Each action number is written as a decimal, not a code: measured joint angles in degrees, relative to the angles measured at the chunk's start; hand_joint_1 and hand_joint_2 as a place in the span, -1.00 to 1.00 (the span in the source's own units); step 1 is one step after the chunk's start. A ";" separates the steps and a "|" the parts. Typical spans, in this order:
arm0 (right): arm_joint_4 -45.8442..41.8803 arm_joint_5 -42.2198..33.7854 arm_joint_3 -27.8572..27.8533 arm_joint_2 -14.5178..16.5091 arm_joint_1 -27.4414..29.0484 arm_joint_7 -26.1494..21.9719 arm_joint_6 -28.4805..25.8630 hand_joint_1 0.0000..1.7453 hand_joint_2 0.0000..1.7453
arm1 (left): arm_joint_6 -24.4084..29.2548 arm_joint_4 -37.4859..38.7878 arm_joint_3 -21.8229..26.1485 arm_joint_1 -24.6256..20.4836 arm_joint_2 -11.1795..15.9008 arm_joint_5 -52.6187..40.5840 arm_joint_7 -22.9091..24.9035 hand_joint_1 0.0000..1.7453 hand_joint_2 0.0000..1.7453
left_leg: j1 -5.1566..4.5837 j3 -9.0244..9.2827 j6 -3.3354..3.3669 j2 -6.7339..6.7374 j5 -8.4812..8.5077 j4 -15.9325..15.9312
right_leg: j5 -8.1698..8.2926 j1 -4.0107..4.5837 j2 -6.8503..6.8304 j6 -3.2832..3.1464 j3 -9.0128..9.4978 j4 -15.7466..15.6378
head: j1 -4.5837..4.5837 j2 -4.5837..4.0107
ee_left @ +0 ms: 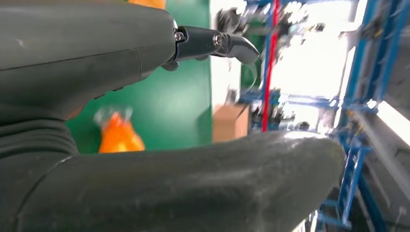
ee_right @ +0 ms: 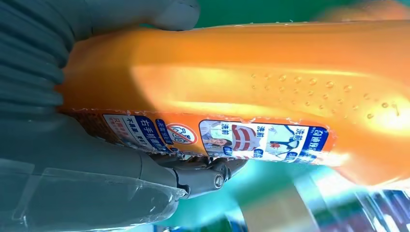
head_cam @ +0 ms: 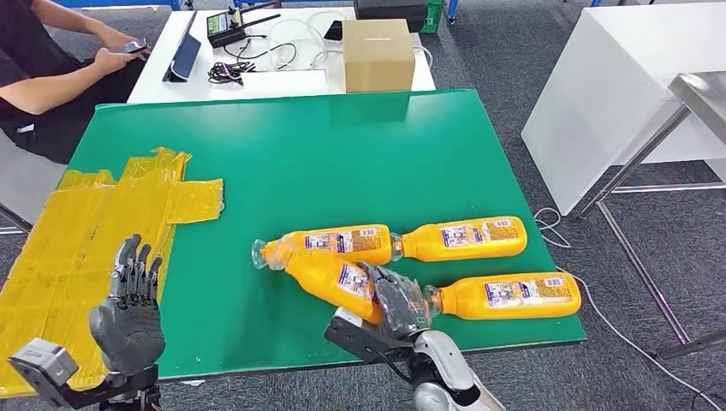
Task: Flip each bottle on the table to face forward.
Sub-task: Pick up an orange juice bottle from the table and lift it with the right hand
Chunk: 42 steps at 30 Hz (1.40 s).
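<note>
Three orange bottles with blue-and-white labels lie on their sides on the green table [head_cam: 282,145]. One bottle [head_cam: 330,242] points its clear cap left, a second [head_cam: 462,239] lies to its right, and a third [head_cam: 514,295] is near the front right edge. My right hand [head_cam: 398,300] grips the fourth bottle [head_cam: 330,276], which is tilted in the air, partly over the first. The right wrist view has this held bottle [ee_right: 251,72] close up, label showing, clasped by my right hand [ee_right: 72,145]. My left hand [head_cam: 130,312] is held up at the front left, fingers apart and holding nothing.
A patch of yellow tape [head_cam: 94,231] covers the table's left side. A cardboard box [head_cam: 377,53] stands beyond the far edge on a white table with cables. A person [head_cam: 51,60] sits at the back left. White and metal tables [head_cam: 633,77] stand to the right.
</note>
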 joint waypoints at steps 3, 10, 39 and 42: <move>-2.90 -3.11 -2.72 2.11 1.99 -5.63 -3.89 1.00 1.00 | -3.79 0.34 -0.05 0.46 0.00 5.05 2.06 -1.00 1.00 | 0.01 -0.02 -0.01 0.01 -0.01 -0.01 | -0.01 0.01 0.01 -0.01 -0.04 0.00 | 0.00 0.00; -5.02 -5.26 -4.27 4.99 2.36 -9.21 -5.64 1.00 1.00 | -9.14 0.84 -0.11 1.24 -0.01 13.29 5.68 -1.00 1.00 | 0.02 -0.01 -0.02 0.02 0.00 -0.01 | -0.01 0.01 0.02 -0.01 -0.04 0.00 | 0.00 0.00; 7.65 2.03 3.25 13.95 -11.00 -6.53 -6.61 1.00 1.00 | -8.96 5.16 -5.05 -2.30 0.11 20.08 10.06 -1.00 1.00 | 0.02 -0.13 -0.03 0.02 0.04 -0.01 | 0.01 0.02 0.01 -0.01 -0.12 0.02 | 0.00 0.00; 9.48 2.26 5.39 14.34 -12.64 -6.26 -6.72 1.00 1.00 | -8.94 5.85 -4.70 -2.83 0.11 21.35 10.62 -1.00 1.00 | 0.03 -0.13 -0.05 0.02 0.06 -0.01 | 0.01 0.02 0.01 -0.01 -0.12 0.03 | 0.00 0.00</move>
